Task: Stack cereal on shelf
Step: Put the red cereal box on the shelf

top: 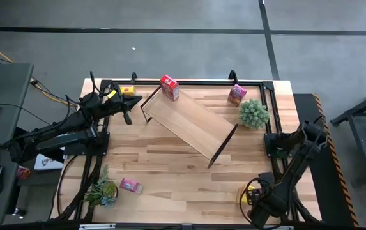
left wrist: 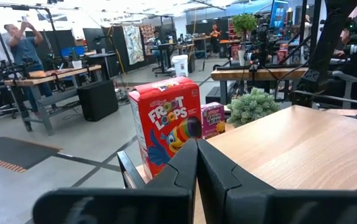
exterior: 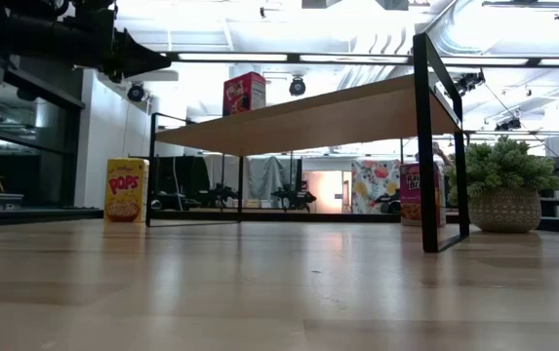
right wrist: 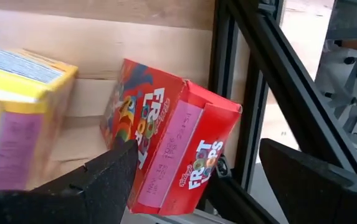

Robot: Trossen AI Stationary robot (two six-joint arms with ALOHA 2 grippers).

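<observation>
High view: the shelf (top: 189, 124) lies diagonally on the table (top: 170, 172), a red Froot Loops box (top: 169, 87) at its far corner, where a nudge would topple it. Left gripper (top: 127, 110), jaws closed and empty, is near. Low view: yellow Pops box (exterior: 126, 190) stands unshelved. Right wrist view: right gripper (right wrist: 197, 180), jaws open, faces another Froot Loops box (right wrist: 169, 146); a grasp could skid it.

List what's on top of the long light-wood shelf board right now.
One red Froot Loops cereal box stands upright at the far end of the light-wood shelf. The rest of the board is bare; nothing is hidden on it.
</observation>
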